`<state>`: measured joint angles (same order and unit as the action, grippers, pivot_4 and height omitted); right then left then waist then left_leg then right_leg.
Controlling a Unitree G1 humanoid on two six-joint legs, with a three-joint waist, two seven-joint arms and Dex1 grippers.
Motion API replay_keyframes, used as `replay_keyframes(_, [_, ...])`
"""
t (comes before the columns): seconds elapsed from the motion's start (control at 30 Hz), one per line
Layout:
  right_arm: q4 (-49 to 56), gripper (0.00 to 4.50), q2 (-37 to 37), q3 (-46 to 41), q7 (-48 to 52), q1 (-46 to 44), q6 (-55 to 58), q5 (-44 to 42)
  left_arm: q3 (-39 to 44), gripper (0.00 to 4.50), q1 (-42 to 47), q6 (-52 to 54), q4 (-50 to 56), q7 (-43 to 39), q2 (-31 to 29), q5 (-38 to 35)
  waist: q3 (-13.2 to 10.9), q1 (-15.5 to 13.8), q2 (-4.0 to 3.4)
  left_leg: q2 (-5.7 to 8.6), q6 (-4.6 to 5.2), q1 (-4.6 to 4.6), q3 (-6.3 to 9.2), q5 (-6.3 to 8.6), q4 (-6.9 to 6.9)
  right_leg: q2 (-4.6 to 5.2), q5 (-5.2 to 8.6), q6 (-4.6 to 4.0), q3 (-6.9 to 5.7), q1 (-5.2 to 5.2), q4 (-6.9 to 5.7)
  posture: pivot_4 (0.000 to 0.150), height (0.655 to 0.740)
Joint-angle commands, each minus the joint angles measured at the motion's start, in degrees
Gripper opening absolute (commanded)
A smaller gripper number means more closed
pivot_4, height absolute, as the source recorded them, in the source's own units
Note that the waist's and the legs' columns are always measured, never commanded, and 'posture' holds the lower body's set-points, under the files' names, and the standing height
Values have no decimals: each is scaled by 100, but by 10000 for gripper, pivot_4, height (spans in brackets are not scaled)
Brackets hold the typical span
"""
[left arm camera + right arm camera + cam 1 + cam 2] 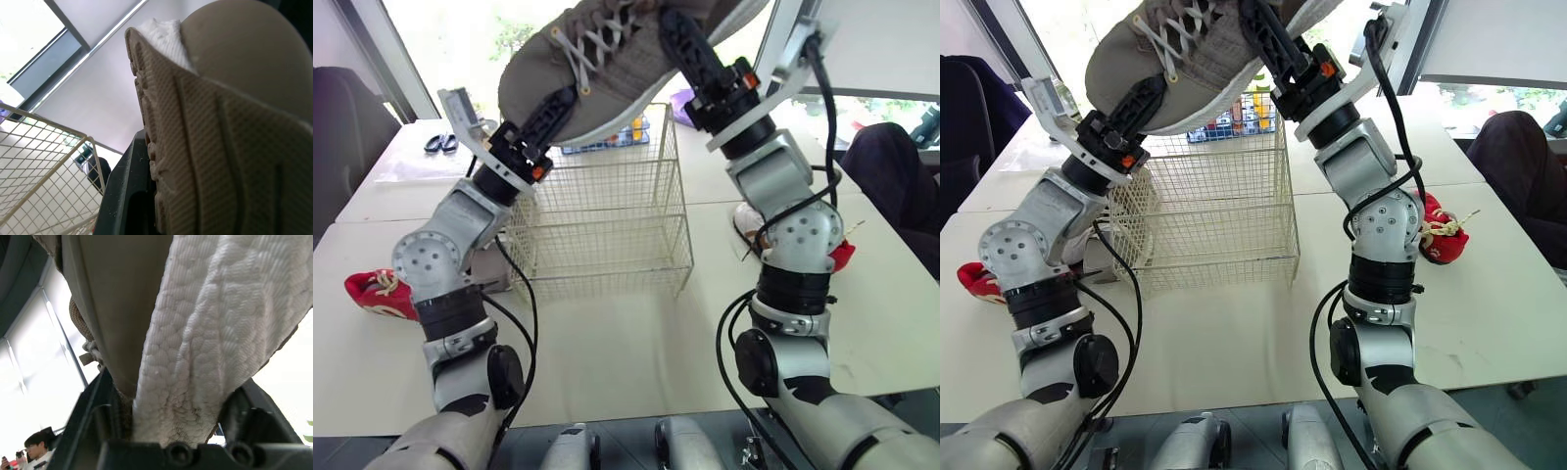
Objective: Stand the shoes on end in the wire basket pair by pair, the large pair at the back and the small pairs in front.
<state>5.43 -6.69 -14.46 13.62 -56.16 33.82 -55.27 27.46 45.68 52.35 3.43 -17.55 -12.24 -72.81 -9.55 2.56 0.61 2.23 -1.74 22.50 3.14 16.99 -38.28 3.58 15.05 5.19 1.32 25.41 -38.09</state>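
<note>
A large grey shoe (pixel 607 59) with white laces hangs on its side above the wire basket (pixel 607 225), held between both arms. My left gripper (pixel 553 113) is shut on its toe end, one black finger (pixel 122 196) lying against the ribbed sole (pixel 220 147). My right gripper (pixel 690 49) is shut on the other end, the white sole edge (pixel 205 333) pinched between its fingers (pixel 88 416). The basket holds no shoes. A small red shoe (pixel 377 294) lies on the table at the left, another red shoe (pixel 1440 235) at the right, behind my right arm.
A white shoe (pixel 744 220) lies partly hidden behind my right arm. Scissors (pixel 440 143) rest at the back left, and a colourful box (pixel 607 137) stands behind the basket. A person (pixel 901 186) sits at the right; a dark chair (pixel 342 137) stands at the left.
</note>
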Motion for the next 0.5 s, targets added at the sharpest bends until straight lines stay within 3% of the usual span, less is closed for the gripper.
replay_keyframes(0.03, [311, 18066, -72, -7, 88, -308, -125, -82, -696, 6962, -198, -232, 317, -200, -37, 589, 0, -3, 0, 0, 0, 0, -1, 0, 0, 0, 0, 0, 0, -1, 1, 1500, 7400])
replay_keyframes(0.17, [290, 18043, -220, -87, 165, -439, -120, -134, -927, 6962, -399, -333, 536, -377, -17, 483, 0, -5, 0, 1, 1, 0, -2, 0, 0, 1, 0, 0, 1, -2, 2, 1500, 7400])
replay_keyframes(0.27, [-219, 18042, -853, -78, 616, -857, -409, 465, -841, 20921, -541, -269, 832, -147, 74, -83, -1, -3, -1, 1, 1, 1, -3, 1, -1, 1, 0, 0, 1, -1, 3, 1500, 7400])
replay_keyframes(0.37, [-893, 18042, -1409, -39, 1292, -1259, -1004, 1030, -1004, 34994, -676, -318, 1199, 289, -166, 314, -2, -21, 2, 1, 2, 1, -3, 1, 0, 0, 0, 0, 1, -3, 8, 1500, 7400])
replay_keyframes(0.5, [-2026, 18042, -1834, 79, 2570, -1714, -2137, 1654, -956, 34994, -902, -246, 1784, 487, -690, 238, -2, 15, 2, -1, 5, -1, -7, 3, 6, -4, 0, 0, 2, -6, 12, 1500, 7400])
